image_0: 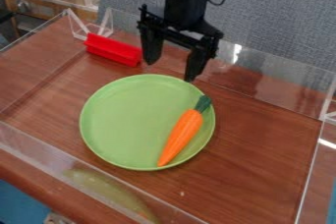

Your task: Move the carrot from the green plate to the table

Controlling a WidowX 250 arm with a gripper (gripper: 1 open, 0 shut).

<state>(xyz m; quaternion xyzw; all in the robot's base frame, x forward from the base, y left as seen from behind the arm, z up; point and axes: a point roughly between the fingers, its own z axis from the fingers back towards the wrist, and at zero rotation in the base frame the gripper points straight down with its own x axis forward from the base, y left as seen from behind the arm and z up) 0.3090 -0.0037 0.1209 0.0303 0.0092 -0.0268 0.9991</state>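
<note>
Carrot lies on the green plate; above the plate's far edge the pincer hangs wide, holding nothing.

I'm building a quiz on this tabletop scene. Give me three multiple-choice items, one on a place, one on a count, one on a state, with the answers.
1. Where does the small orange toy carrot lie?
A. on the right part of the round light-green plate
B. on the bare reddish-brown wooden table
C. on top of the red rectangular block

2. How many carrots are on the plate?
A. none
B. one
C. three

3. How does the black gripper stand?
A. shut on the carrot
B. shut on the block
C. open and empty, above the plate's far edge

Answers:
1 A: the carrot rests inside the plate's rim, stem end towards the gripper.
2 B: only one orange body shows there.
3 C: the fingers stand apart with nothing between them.
</note>
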